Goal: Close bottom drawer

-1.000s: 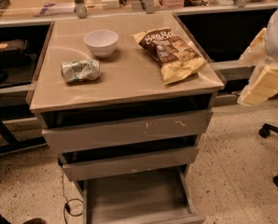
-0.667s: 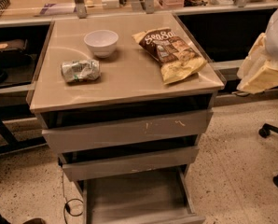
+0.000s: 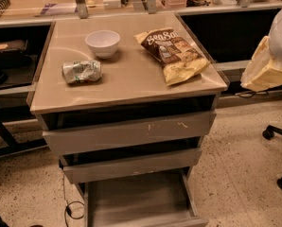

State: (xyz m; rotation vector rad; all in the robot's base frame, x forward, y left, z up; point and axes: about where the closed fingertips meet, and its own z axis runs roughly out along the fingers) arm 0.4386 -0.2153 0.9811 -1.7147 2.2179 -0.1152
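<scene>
Hand [image 3: 265, 71] cut by rt edge; bottom drawer [image 3: 136, 198] front cropped below.

My gripper [image 3: 261, 72], out at the right edge, has lifted since a second ago. It hung lower then, and now I see it about level with the cabinet top [image 3: 131, 77].

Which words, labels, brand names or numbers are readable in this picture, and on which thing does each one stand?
"Sea Sa..." in large white letters on the chip bag; the ending is unclear and the small print is too blurred to read.
Crushed can: green and white print, too blurred to read.
Bowl, bottom drawer and the pincer at the right edge, beside the cabinet top: no text visible.
</scene>
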